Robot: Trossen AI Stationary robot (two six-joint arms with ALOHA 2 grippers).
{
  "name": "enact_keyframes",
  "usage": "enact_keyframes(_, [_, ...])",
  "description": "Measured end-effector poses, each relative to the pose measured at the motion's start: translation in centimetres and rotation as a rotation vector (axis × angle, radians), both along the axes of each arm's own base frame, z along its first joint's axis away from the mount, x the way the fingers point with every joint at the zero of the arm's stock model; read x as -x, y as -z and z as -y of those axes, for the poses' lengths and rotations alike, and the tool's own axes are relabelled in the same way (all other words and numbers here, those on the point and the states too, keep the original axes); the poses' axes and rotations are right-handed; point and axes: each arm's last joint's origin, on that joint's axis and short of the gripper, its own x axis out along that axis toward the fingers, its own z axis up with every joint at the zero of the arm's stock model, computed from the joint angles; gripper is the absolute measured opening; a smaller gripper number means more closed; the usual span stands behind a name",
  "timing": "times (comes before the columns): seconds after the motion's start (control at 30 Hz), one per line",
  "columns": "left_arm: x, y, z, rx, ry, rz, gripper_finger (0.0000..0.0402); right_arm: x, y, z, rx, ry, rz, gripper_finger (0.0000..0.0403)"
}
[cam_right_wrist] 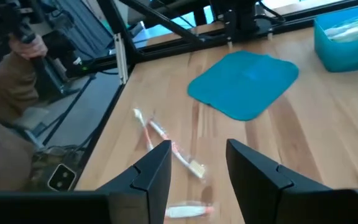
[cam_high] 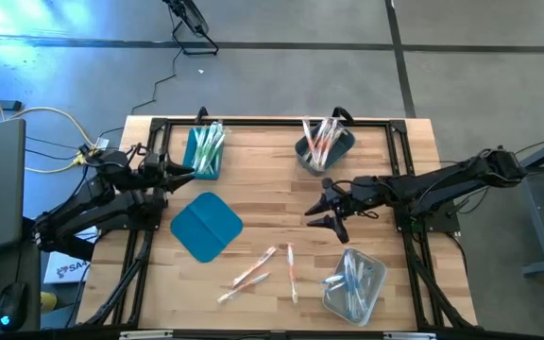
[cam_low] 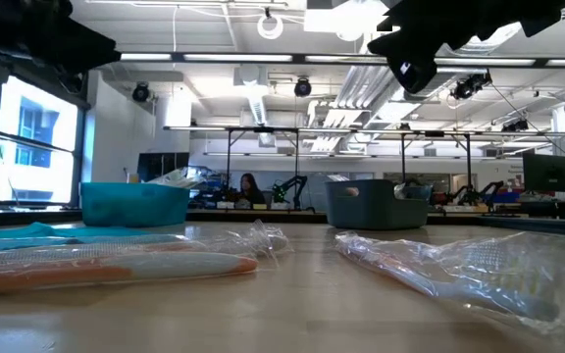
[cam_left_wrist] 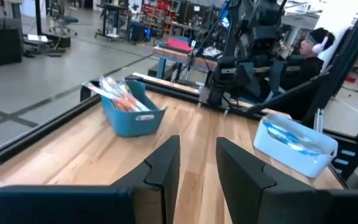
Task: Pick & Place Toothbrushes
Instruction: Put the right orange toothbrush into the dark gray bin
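Two claws, both released and empty, jaws parted with nothing between them. The right claw (cam_high: pixel 326 210) hangs in the middle of the frame in the high view, aimed toward the lower centre, and my read is it's lining up on the loose toothbrushes (cam_high: pixel 258 270) scattered on the bare desk (cam_high: pixel 272 170) down there. Its wrist camera backs that up: wrapped brushes (cam_right_wrist: pixel 166 143) lie right ahead of its fingers (cam_right_wrist: pixel 151 171), with the flat teal lid (cam_right_wrist: pixel 244 84) just beyond.

The left claw (cam_high: pixel 179 171) waits at the left of the frame beside the teal bin (cam_high: pixel 204 151), which is already stuffed with brushes lying lengthwise, probably a sorting destination. From its own wrist view the fingers (cam_left_wrist: pixel 163 165) look out across the desk at a bin of orange-tinted brushes (cam_left_wrist: pixel 129 109) and a pale bin of blue ones (cam_left_wrist: pixel 294 143).

Overhead gives the layout: grey bin (cam_high: pixel 325 146) at upper centre, clear bin (cam_high: pixel 355 283) at lower right, each holding brushes. It can't show claw height; the low view does, with the dark arms well above the desk (cam_low: pixel 292 294) and wrapped brushes (cam_low: pixel 106 263) lying flat in the foreground. A person sits far back in the room.
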Motion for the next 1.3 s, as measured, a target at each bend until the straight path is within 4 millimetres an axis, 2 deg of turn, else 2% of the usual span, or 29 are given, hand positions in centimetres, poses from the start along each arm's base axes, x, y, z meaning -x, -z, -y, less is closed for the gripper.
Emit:
enact_keyframes(0.17, [-0.6, 0.2, -0.3, -0.011, 0.001, 0.072, 0.01, -0.1, -0.1, 0.0, 0.001, 0.01, 0.015, 0.0146])
enact_keyframes(0.47, [-0.7, 0.5, -0.3, 0.017, 0.004, 0.067, 0.01, -0.1, -0.2, 0.0, 0.004, 0.006, 0.027, 0.0146])
enact_keyframes(0.87, [-2.4, 1.0, -1.3, 0.086, -0.023, -0.023, 0.01, -0.2, -0.5, 0.0, -0.006, 0.006, 0.051, 0.0146])
enact_keyframes(1.3, [-2.4, 1.3, -1.5, 0.108, -0.055, -0.056, 0.01, -0.3, -0.5, 0.1, 0.017, 0.054, 0.061, 0.0146])
